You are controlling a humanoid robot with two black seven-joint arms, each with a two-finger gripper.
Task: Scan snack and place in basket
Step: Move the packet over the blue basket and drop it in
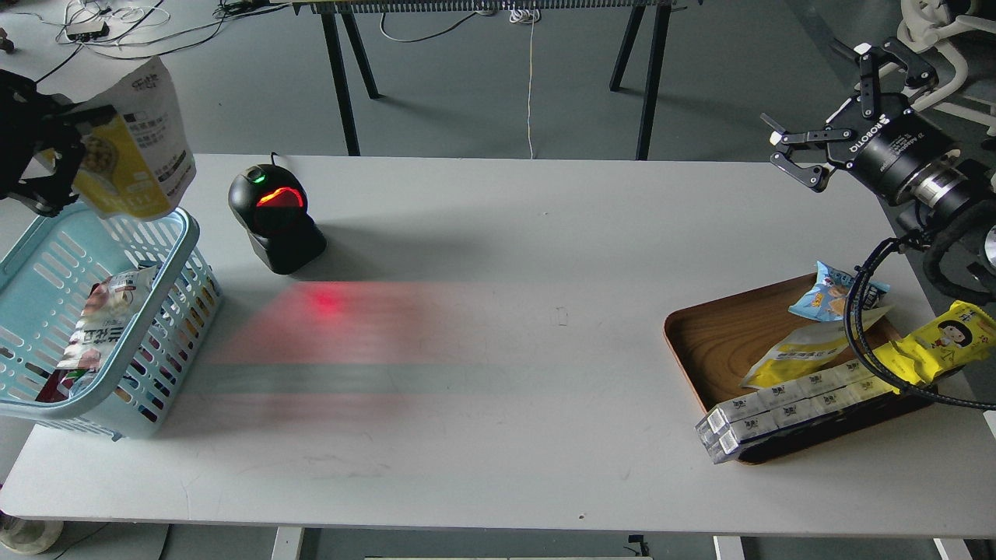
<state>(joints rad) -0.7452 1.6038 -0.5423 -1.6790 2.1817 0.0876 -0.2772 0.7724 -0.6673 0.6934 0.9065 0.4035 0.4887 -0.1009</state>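
Observation:
The snack (132, 148), a yellow and white stand-up pouch, hangs in the air at the far left, above the back rim of the light blue basket (159, 342). My left gripper (56, 152) is shut on the pouch's left edge; most of that arm is out of view. The black scanner (274, 218) stands on the table right of the basket and throws a red glow on the tabletop. My right gripper (825, 117) is open and empty, held high over the table's far right corner.
The basket holds a few other packets (101, 319). A brown wooden tray (712, 342) at the right holds a blue packet (829, 295), a yellow wrapper with a cartoon girl (945, 342), another yellow pouch and a row of white boxes (786, 404).

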